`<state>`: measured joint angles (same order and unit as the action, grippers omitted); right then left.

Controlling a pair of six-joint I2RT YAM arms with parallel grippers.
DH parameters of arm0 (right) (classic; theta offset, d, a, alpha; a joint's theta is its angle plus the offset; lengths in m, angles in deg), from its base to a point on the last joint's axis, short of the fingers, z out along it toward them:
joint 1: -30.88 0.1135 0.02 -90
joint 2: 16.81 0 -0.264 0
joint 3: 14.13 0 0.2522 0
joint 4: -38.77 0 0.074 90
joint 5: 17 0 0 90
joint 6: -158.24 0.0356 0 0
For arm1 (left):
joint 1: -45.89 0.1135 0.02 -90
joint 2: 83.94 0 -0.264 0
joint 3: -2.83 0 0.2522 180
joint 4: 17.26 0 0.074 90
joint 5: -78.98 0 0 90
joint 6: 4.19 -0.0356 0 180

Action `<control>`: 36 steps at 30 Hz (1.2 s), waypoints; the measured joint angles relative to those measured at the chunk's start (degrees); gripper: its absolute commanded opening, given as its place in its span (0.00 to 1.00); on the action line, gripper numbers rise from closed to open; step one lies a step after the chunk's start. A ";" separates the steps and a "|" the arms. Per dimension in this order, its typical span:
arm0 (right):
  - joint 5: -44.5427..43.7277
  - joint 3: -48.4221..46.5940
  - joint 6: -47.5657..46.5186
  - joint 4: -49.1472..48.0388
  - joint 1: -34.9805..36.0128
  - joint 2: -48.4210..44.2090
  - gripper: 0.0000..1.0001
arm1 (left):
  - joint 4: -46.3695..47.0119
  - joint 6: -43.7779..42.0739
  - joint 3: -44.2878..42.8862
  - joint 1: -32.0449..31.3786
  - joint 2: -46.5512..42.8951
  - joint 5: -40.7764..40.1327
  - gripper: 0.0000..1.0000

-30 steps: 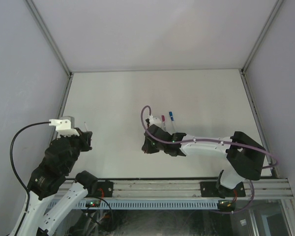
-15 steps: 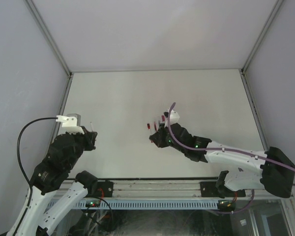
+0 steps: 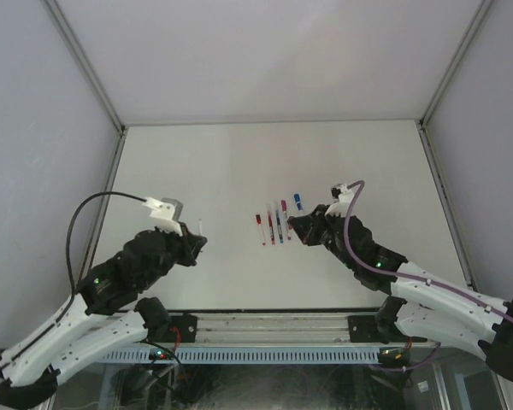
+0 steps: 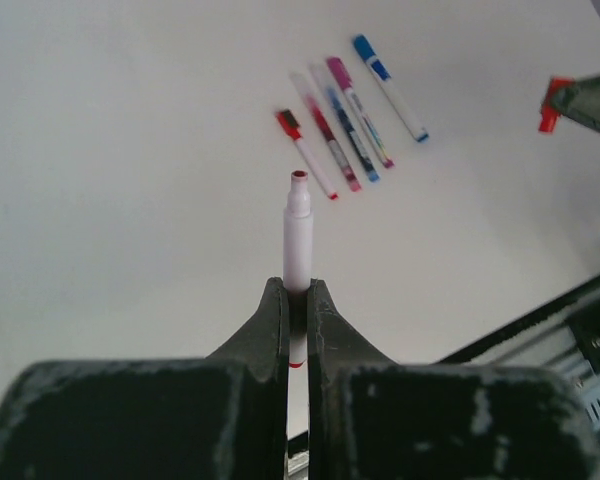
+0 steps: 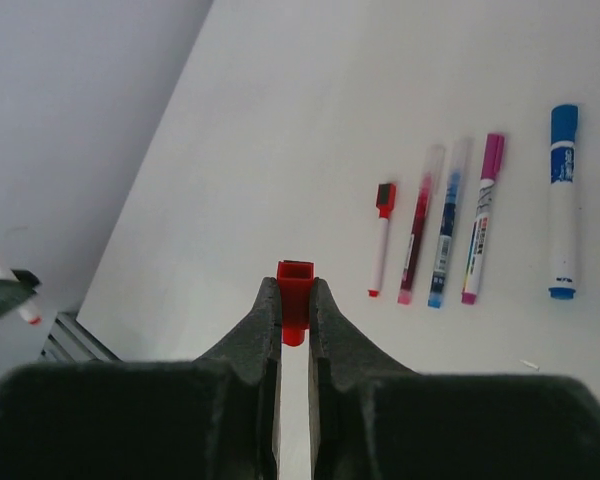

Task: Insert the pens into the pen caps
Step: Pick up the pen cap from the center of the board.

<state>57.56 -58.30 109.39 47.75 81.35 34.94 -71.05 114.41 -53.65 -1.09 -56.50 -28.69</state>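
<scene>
My left gripper (image 4: 297, 292) is shut on an uncapped pen (image 4: 297, 225) with a white barrel and a red tip, which sticks out past the fingers. In the top view this gripper (image 3: 195, 242) hovers left of centre. My right gripper (image 5: 295, 302) is shut on a red pen cap (image 5: 295, 283), open end facing outward. From above, the right gripper (image 3: 297, 227) sits just right of a row of several pens (image 3: 274, 224) lying side by side on the table. Their colours are red (image 5: 381, 240), dark red (image 5: 417, 240), blue (image 5: 446, 235), magenta (image 5: 483, 225) and a thicker blue (image 5: 563, 205).
A white table (image 3: 197, 171) is boxed in by grey walls on three sides. A metal rail (image 3: 274, 325) runs along the near edge. A black cable (image 3: 77, 231) loops over the left arm and a purple one (image 3: 349, 231) over the right.
My right gripper has swung right with the cap, off the pen row, which now shows almost in full. The left gripper has moved right towards the centre with the pen.
</scene>
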 measured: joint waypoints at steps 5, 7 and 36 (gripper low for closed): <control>1.22 0.48 0.00 -0.46 -0.98 -3.32 0.00 | 4.52 1.07 0.02 -10.84 5.90 -5.42 0.00; 2.12 0.74 0.02 -0.87 -1.05 -3.28 0.00 | 6.10 1.05 0.02 -12.11 7.19 -6.91 0.00; 17.35 1.14 1.38 -15.06 -8.15 -2.38 0.00 | 16.17 -3.21 1.79 -12.39 3.30 -7.37 0.00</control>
<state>74.91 -57.16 110.77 32.69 73.20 32.56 -54.88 111.20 -51.86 -13.48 -53.20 -36.06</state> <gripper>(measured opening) 0.041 0.039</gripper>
